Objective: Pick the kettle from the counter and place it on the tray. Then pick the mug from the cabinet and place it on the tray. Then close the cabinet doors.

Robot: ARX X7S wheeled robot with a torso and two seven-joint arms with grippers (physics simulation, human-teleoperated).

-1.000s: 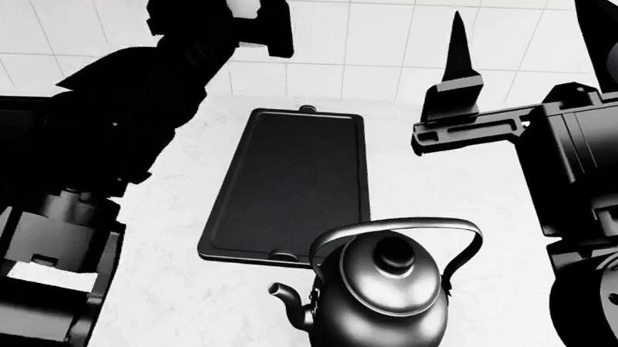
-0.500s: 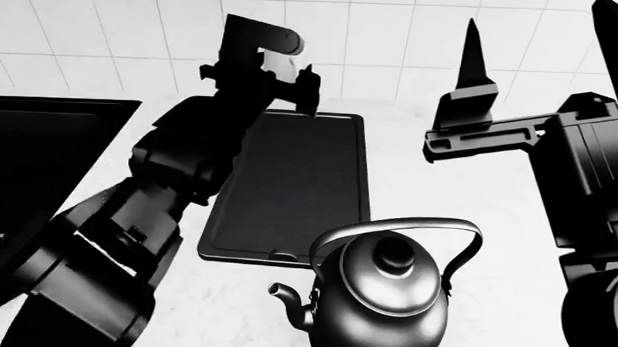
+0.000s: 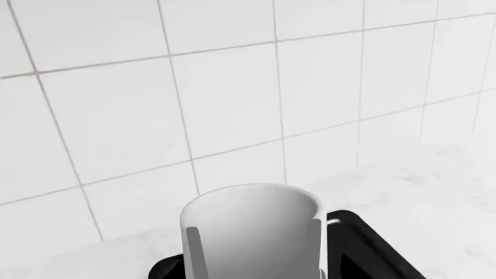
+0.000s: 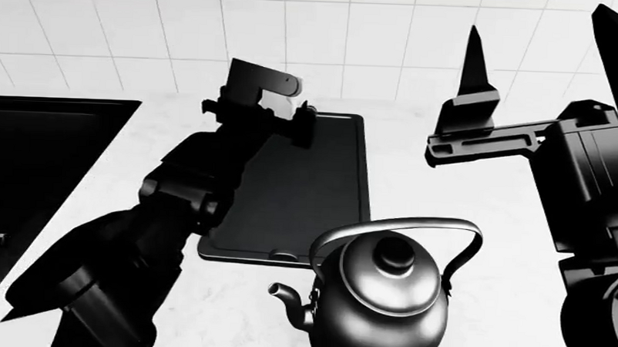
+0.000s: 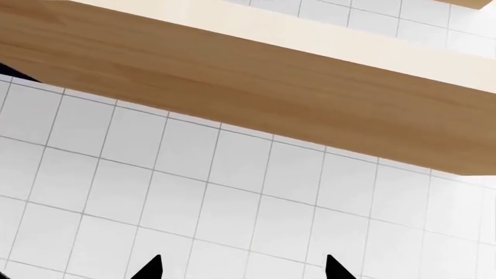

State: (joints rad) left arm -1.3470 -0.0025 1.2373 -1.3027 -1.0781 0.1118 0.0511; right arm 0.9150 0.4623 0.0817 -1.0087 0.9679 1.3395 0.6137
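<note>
1. The left gripper [image 4: 275,103] is over the far end of the tray [image 4: 319,181], and it is clenched on the mug [image 3: 252,232]. In the head view only a small white part of the mug shows between the black gripper parts.
2. In the left wrist view the mug fills the lower middle. Its lower part is cut off by the picture edge, and the gripper fingers on it cannot be made out. A black corner of the tray shows behind the mug.
3. I cannot tell if the mug already touches the tray or hangs just above it.
4. The kettle [image 4: 382,288] stands on the counter [image 4: 472,218] at the near short end of the tray, not on it. Its body overlaps the near right corner of the tray in the head view. The bottom of the kettle is cut off by the picture edge.
5. The left arm [image 4: 174,215] covers the left rim of the tray.
6. The right gripper [image 4: 539,66] is raised at the right side, well apart from the kettle. Its jaws are released: 2 black fingertips [image 5: 151,268] show wide apart in the right wrist view, with nothing between them.
7. The right wrist view shows only the tiled wall [image 5: 194,192] and a light wooden cabinet [image 5: 256,87] above. The cabinet doors cannot be made out.
8. A black sink [image 4: 32,156] is at the left, partly cut off.
</note>
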